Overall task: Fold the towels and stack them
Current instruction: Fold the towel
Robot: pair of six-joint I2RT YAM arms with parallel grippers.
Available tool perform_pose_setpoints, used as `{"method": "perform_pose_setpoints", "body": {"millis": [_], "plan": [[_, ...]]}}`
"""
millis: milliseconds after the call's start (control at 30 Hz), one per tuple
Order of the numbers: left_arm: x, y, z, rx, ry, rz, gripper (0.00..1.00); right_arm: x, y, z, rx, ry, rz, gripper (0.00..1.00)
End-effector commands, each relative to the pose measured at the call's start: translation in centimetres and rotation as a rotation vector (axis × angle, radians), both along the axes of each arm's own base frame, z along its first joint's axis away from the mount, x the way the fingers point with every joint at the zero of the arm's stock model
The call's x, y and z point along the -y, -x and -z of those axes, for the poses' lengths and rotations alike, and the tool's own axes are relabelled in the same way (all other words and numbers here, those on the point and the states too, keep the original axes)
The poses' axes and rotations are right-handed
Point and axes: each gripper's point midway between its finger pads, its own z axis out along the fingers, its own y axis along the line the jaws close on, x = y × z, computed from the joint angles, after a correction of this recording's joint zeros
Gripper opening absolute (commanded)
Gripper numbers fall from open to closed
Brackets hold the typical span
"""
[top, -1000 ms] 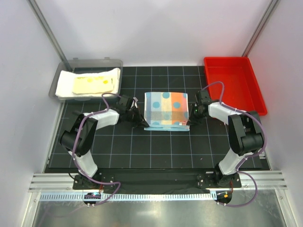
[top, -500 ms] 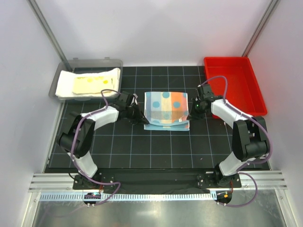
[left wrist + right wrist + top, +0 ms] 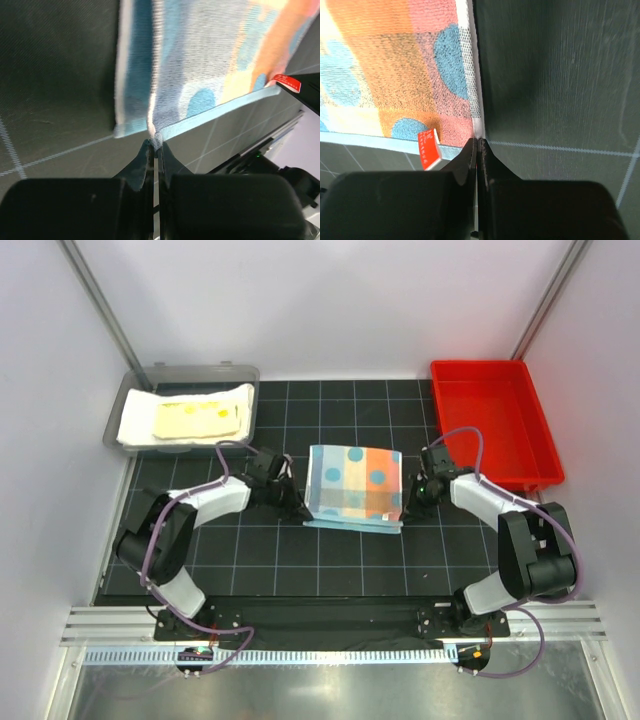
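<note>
Light-blue towel is lying mid-worktop | left hand is clenching its near-left corner | right hand is clenching its near-right corner | pale yellow towel is sitting in grey bin.

Folded towel lies mid-desk, between the two arms. Left end effector touches its left near corner, right end effector its right near corner. Bin sits at the back left corner with towels stacked in it, one on another. Tray sits at the back right, well apart from the bin, behind the right arm.
</note>
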Motion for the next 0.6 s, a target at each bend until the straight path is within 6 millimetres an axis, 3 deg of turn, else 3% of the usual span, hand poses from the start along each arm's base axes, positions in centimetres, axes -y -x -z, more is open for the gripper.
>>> {"method": "perform_pose_setpoints", "body": {"millis": [0, 133, 233, 333, 367, 400, 467, 533, 567], "plan": [[-0.7, 0.2, 1.5, 0.013, -0.048, 0.009, 0.0, 0.0, -0.8, -0.2, 0.062, 0.002, 0.001, 0.01], [-1.0, 0.5, 1.9, 0.004, -0.065, 0.011, 0.0, -0.1, -0.4, 0.4, 0.045, 0.003, -0.005, 0.01], [-0.8, 0.2, 1.1, 0.02, -0.057, 0.017, 0.0, -0.5, -1.1, -0.7, 0.08, -0.026, -0.001, 0.01], [-0.5, -1.2, -1.5, 0.058, -0.07, 0.026, 0.0, -0.6, -2.9, -3.9, 0.15, -0.023, -0.001, 0.01], [0.2, -2.4, -3.5, 0.1, -0.048, 0.029, 0.0, -0.5, -2.9, -4.7, 0.149, -0.015, -0.007, 0.01], [0.4, -2.6, -4.6, 0.116, -0.039, 0.033, 0.0, -0.6, -4.0, -6.9, 0.199, -0.019, -0.009, 0.01], [0.7, -2.7, -6.8, 0.136, -0.022, 0.039, 0.0, -0.5, -4.1, -8.8, 0.217, -0.01, -0.009, 0.01], [0.4, -2.1, -7.5, 0.14, -0.037, 0.044, 0.0, -0.4, -3.5, -9.5, 0.228, -0.016, -0.02, 0.01], [0.3, -1.8, -7.6, 0.142, -0.041, 0.05, 0.0, -0.4, -2.5, -8.6, 0.206, -0.02, -0.025, 0.01]]}}
